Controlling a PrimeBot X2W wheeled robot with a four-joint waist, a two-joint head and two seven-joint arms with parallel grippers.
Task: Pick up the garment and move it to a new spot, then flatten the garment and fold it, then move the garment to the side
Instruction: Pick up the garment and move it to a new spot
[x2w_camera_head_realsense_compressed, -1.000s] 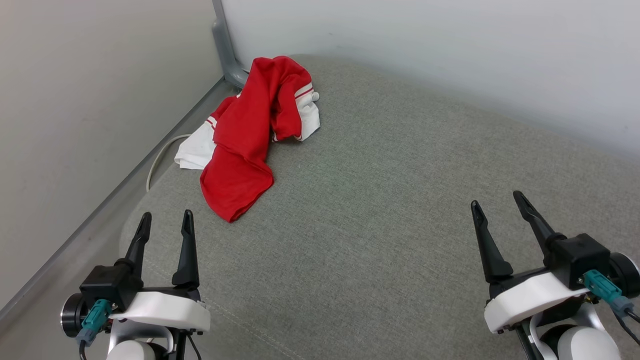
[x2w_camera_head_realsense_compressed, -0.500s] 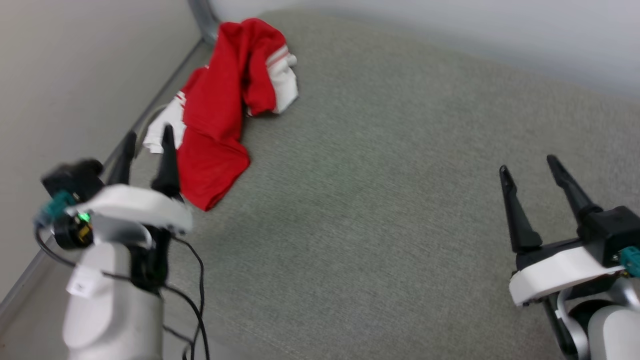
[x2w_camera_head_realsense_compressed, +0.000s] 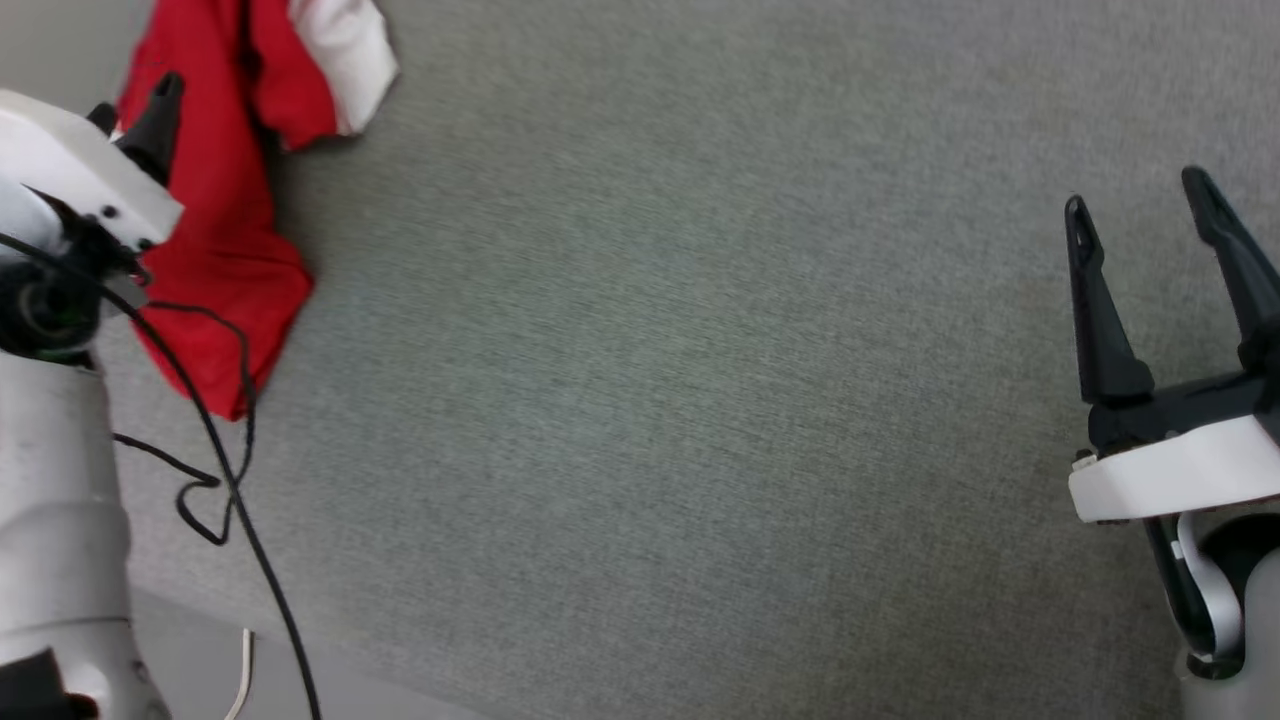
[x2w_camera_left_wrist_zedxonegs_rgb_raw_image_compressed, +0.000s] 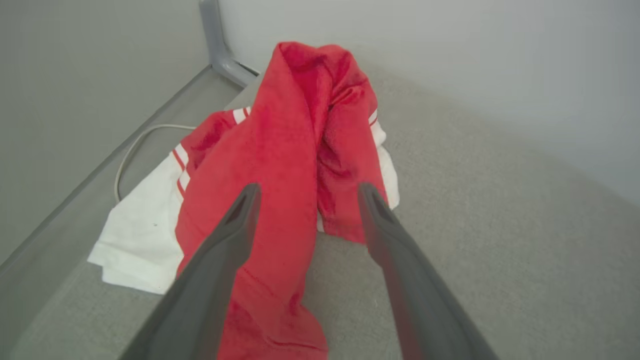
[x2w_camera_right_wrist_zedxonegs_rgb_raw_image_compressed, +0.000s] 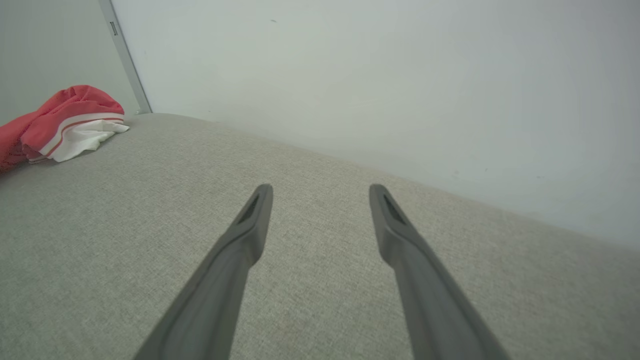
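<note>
Fingers (x2w_camera_left_wrist_zedxonegs_rgb_raw_image_compressed: 235, 225) of the left gripper (x2w_camera_left_wrist_zedxonegs_rgb_raw_image_compressed: 308, 187) stand spread wide and hold nothing. They point straight at the garment (x2w_camera_left_wrist_zedxonegs_rgb_raw_image_compressed: 270, 165), tips over its red folds; whether they touch the cloth cannot be told. That garment, a red jersey with white sleeves and red-and-white striped trim, lies crumpled in a heap on a grey fabric cushion (x2w_camera_head_realsense_compressed: 640, 400), bunched high at its far end. One white sleeve (x2w_camera_left_wrist_zedxonegs_rgb_raw_image_compressed: 135, 235) spreads flat on the heap's left, at the cushion's edge. Just beyond that sleeve, off the cushion, runs a thin white cable (x2w_camera_left_wrist_zedxonegs_rgb_raw_image_compressed: 130, 150), and a grey metal post (x2w_camera_left_wrist_zedxonegs_rgb_raw_image_compressed: 215, 45) rises behind the garment against a pale wall (x2w_camera_right_wrist_zedxonegs_rgb_raw_image_compressed: 350, 75). Well apart from the garment, far to its right, the right gripper (x2w_camera_right_wrist_zedxonegs_rgb_raw_image_compressed: 321, 187) hovers over bare cushion, its fingers equally wide and empty. Pickup looks about to begin, with nothing lifted yet. Three risks follow. The jaws may close on one loose layer, so the heap unrolls and drags rather than lifting. A push instead of a pinch could slide the sleeve over the edge onto the white cable. The left arm's black cable (x2w_camera_head_realsense_compressed: 215, 420), hanging beside the garment, could snag the cloth.
</note>
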